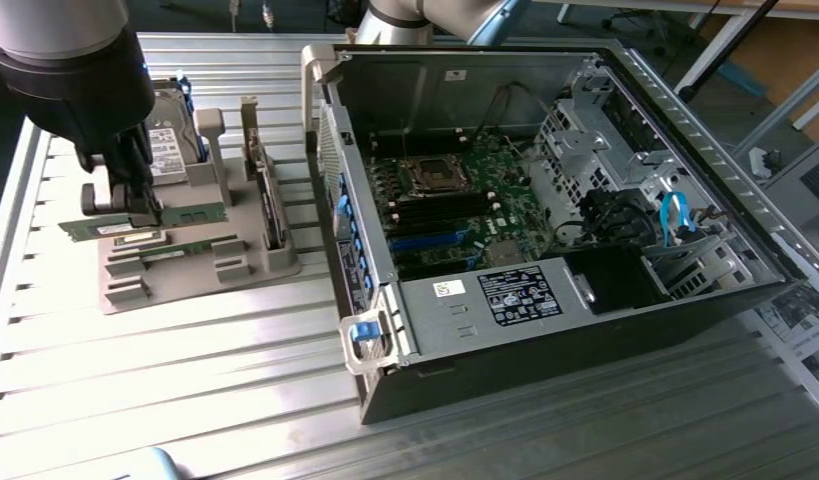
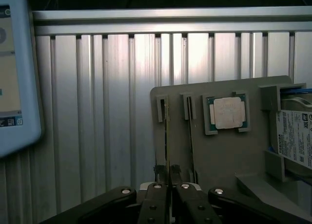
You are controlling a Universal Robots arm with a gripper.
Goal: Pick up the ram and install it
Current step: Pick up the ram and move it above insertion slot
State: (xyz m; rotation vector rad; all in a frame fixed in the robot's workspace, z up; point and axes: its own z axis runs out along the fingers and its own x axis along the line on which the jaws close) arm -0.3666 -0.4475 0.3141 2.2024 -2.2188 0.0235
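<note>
Gripper noted clenched on the ram, gripped edge-on in the air above the grey holder — the exterior view's left, well apart from the open case. Risk judged: with so thin a pinch, the stick could be tilted.

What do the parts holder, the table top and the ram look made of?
The parts holder is matte grey with no glare: probably plastic, perhaps printed. The table top is silvery ribbed slats with bright streaks of reflected light: likely bare aluminium profile. The ram is a thin green stick: it looks like circuit-board laminate, but its finish cannot be told.
</note>
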